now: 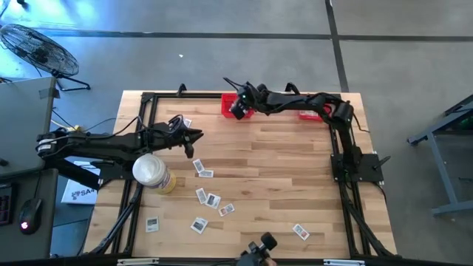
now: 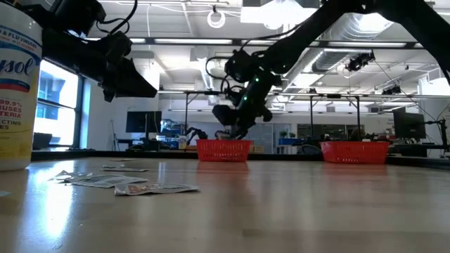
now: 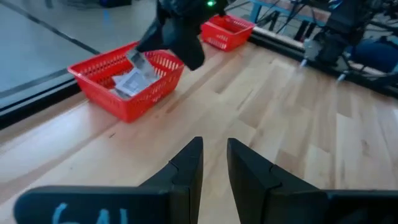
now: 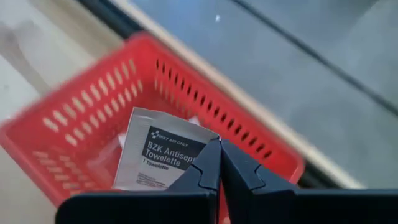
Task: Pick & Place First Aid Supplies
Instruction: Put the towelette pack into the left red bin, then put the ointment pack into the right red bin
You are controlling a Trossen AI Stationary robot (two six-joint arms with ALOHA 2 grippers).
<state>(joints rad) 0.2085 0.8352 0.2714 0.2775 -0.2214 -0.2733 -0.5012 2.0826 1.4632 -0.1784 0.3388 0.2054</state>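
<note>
You are holding the right claw point(image 4: 219, 163) pinched on a towelette packet point(image 4: 160, 158) above the red bin point(image 4: 93, 118), which is already holding packets. Releasing off-centre risks dropping it outside. The left claw point(image 3: 214, 163) is hovering slightly parted, empty, over the worktop point(image 1: 281, 170).

Both arms point(image 1: 111, 144) are finished in matte black, loose cables are looped along them, and a green light point(image 2: 254, 79) is lit.

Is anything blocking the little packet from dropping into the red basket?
Nothing visible. The right gripper pinches the packet right above the open red basket, with only air between them.
</note>
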